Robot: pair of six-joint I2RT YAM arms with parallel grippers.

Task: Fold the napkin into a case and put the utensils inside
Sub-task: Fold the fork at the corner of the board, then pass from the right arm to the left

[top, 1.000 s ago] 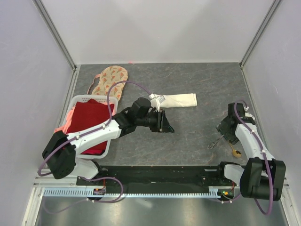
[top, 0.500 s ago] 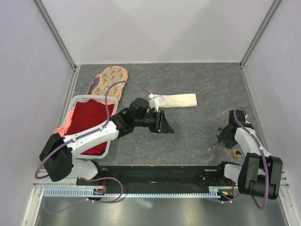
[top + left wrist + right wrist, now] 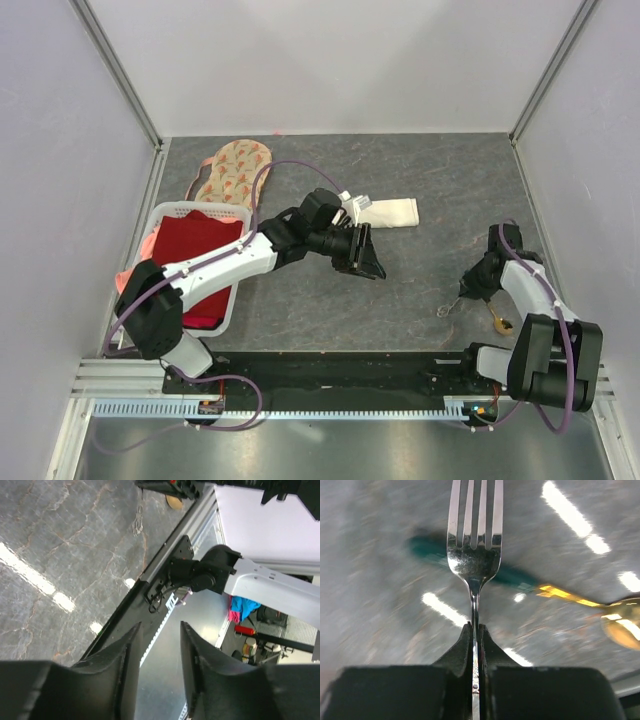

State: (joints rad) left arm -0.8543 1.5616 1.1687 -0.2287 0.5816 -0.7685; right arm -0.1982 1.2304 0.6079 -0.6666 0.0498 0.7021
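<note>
The napkin lies folded as a narrow cream case in the middle of the table, its left end hidden under my left wrist. Just in front of it, my left gripper hangs open and empty, pointing toward the near right. My right gripper is shut on the handle of the fork, whose tines stick out ahead of the fingers. The gold spoon rests on the table right of the fork.
A white basket holding a red cloth stands at the left. A peach floral cloth lies behind it. Walls close in the table on three sides. The arms' black base rail runs along the near edge.
My right gripper dropped onto the fork and shut on its handle. My left arm swung right along the napkin and its jaws opened wider.
</note>
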